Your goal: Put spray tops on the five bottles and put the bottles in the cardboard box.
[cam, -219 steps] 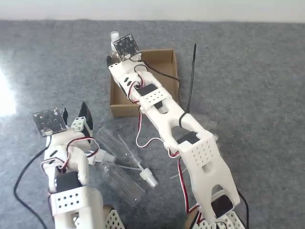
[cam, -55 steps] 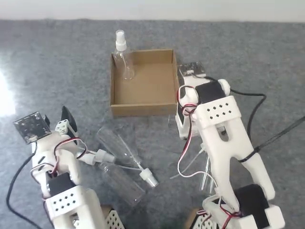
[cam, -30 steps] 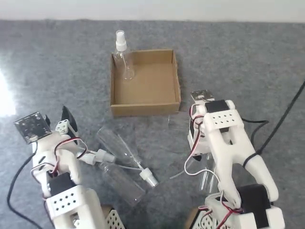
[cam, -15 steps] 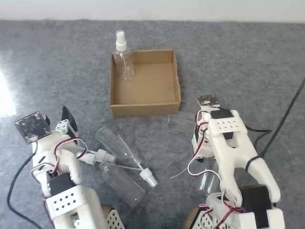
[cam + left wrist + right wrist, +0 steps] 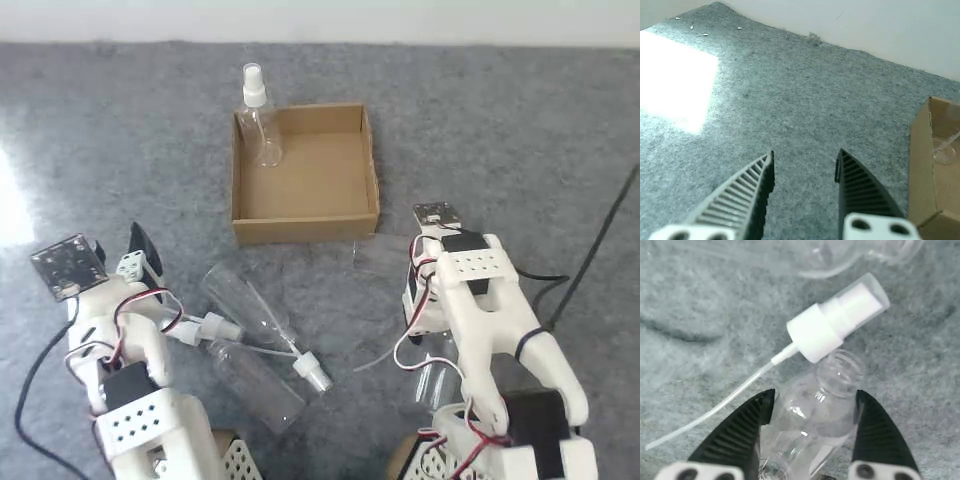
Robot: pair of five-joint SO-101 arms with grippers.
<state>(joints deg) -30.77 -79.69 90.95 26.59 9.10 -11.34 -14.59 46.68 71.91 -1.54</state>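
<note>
The cardboard box (image 5: 305,220) stands at the back middle, with a capped clear bottle (image 5: 258,122) leaning in its back left corner. Two more clear bottles (image 5: 240,296) (image 5: 258,380) with spray tops lie between the arms. My right gripper (image 5: 814,395) is open, its fingers on either side of an uncapped clear bottle (image 5: 817,407). A loose white spray top (image 5: 832,320) with its dip tube lies just beyond that bottle's neck. Another clear bottle (image 5: 840,255) lies farther off. My left gripper (image 5: 805,172) is open over bare carpet, left of the box (image 5: 935,165).
Grey carpet covers the whole table. A clear bottle (image 5: 380,258) lies just in front of the box's right corner, close to the right arm (image 5: 480,300). The left arm (image 5: 120,340) stands at the near left. Open carpet lies left and right of the box.
The right arm has drawn back from the box to the near right and come down over the uncapped bottle; the capped bottle stays in the box. The left arm has shifted a little to the left.
</note>
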